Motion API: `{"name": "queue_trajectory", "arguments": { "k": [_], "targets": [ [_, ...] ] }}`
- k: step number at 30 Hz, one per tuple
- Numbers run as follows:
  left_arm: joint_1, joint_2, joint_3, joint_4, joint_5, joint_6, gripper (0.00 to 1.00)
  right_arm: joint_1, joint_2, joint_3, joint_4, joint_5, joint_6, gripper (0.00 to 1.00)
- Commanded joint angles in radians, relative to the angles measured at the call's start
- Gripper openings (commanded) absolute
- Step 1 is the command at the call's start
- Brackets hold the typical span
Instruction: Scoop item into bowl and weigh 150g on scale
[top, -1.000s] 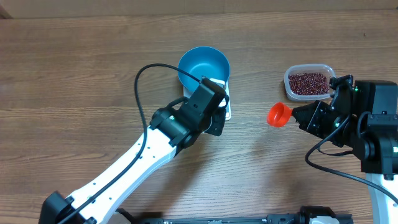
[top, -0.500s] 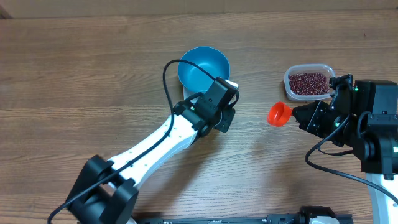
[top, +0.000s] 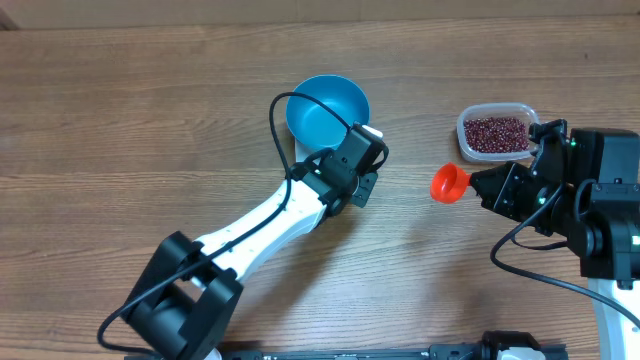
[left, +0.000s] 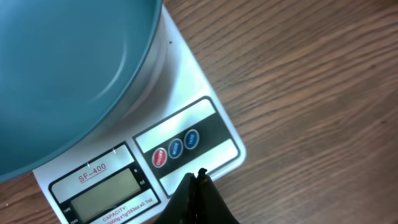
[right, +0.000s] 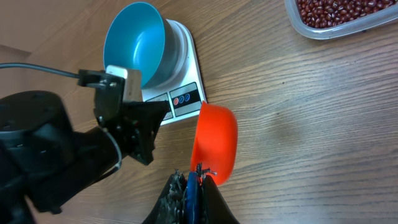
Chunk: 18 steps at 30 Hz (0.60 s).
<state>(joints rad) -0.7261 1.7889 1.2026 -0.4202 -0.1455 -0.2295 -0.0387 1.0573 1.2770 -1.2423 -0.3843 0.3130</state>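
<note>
Blue bowl sits on the white scale, covering its far part. The display and three round buttons are exposed along the near edge.

Left gripper: jaws pressed together, holding nothing. The tips are at the scale's front edge, just below the buttons; cannot tell whether they touch it.

Right gripper: jaws closed on the handle of the orange-red scoop. The scoop is over bare wood, between the scale and the container, and its cup points toward the scale.

Beans: a maroon heap inside the clear container, at the table's far right. They are well apart from bowl and scale, just beyond the right arm.

Bowl interior shows plain blue.
</note>
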Motion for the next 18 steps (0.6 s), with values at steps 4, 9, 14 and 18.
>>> {"name": "queue_trajectory", "arguments": {
  "k": [4, 9, 14, 18],
  "targets": [
    [-0.002, 0.081, -0.003, 0.032, -0.121, -0.063, 0.04, -0.002, -0.015, 0.03, -0.006, 0.01, -0.012, 0.04],
    [-0.003, 0.082, -0.003, 0.036, -0.127, -0.063, 0.04, -0.002, -0.015, 0.03, -0.018, 0.01, -0.023, 0.04],
    [-0.003, 0.086, -0.003, 0.04, -0.128, -0.062, 0.04, -0.002, -0.015, 0.03, -0.032, 0.026, -0.027, 0.04],
    [-0.003, 0.091, -0.003, 0.045, -0.129, -0.062, 0.04, -0.002, -0.015, 0.03, -0.032, 0.051, -0.027, 0.04]
  ]
}}
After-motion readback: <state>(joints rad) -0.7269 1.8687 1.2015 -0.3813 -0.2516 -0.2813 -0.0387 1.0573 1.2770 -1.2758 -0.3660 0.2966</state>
